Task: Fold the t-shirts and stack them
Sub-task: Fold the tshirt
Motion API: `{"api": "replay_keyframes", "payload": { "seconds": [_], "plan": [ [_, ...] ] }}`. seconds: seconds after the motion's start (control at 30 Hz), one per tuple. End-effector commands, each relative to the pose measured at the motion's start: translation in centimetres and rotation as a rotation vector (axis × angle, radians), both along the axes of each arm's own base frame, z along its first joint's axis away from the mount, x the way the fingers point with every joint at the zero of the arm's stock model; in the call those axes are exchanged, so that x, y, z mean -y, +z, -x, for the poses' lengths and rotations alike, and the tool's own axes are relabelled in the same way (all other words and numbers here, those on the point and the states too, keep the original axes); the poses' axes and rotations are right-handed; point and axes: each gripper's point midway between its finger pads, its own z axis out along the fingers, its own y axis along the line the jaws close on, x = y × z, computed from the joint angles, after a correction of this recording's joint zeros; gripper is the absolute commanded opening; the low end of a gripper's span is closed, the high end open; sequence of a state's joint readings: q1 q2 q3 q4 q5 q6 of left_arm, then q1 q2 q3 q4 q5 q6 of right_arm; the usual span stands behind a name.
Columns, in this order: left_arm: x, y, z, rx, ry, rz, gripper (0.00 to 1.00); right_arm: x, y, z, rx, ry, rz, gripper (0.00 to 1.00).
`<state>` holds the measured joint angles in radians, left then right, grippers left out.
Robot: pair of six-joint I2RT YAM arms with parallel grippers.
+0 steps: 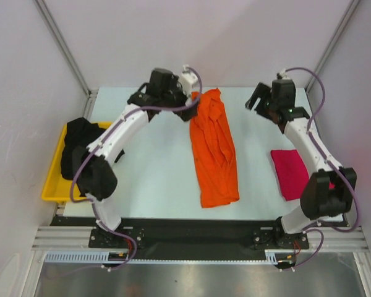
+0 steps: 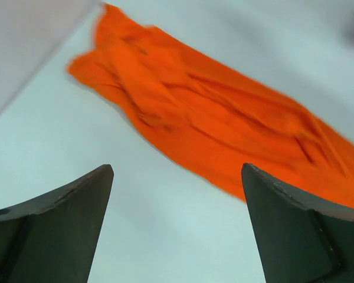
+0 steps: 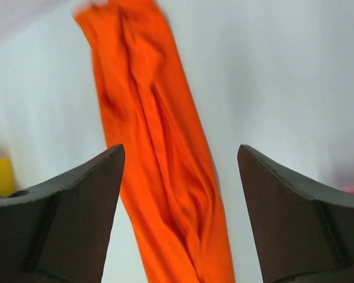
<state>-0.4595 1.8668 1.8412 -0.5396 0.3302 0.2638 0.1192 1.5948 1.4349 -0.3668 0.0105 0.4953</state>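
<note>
- At table centre, orange t-shirt (image 1: 214, 151) lies rumpled, running twelve to six o'clock.
- Left gripper (image 2: 177, 171) and right gripper (image 3: 180, 150) gape empty, flanking its twelve o'clock end.
- Pinching one loose layer could bunch the fold.

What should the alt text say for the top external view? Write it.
An orange t-shirt lies as a long rumpled strip mid-table, the left gripper beside its far end, the right gripper farther right. A folded pink t-shirt lies at right; a black t-shirt is heaped in the yellow tray at left.
</note>
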Motion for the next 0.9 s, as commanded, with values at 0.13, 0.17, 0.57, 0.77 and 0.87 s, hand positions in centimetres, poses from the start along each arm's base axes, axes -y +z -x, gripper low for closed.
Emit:
{"api": "replay_keyframes", "payload": {
  "seconds": [0.13,0.17,0.57,0.77,0.87],
  "plan": [
    [3.5,-9.8,20.4,-0.030,-0.597,-0.326,0.91,-1.6,-10.0,15.9,-0.419,0.156,0.065,0.77],
    [3.5,-12.5,23.9,-0.066,-0.690,-0.373,0.90,-2.3,-11.7,18.3,-0.468,0.189,0.060,0.76],
    [6.7,-18.9,32.5,-0.055,-0.915,-0.448,0.84,-8.1,-18.2,29.0,-0.605,0.359,-0.122,0.64],
    [6.9,-21.6,34.0,-0.041,-0.939,-0.483,0.84,-8.3,-20.3,30.2,-0.645,0.362,-0.148,0.63],
    [7.3,-22.5,32.4,0.023,-0.878,-0.513,0.83,-8.2,-20.9,29.7,-0.632,0.350,-0.136,0.62]
  ]
}}
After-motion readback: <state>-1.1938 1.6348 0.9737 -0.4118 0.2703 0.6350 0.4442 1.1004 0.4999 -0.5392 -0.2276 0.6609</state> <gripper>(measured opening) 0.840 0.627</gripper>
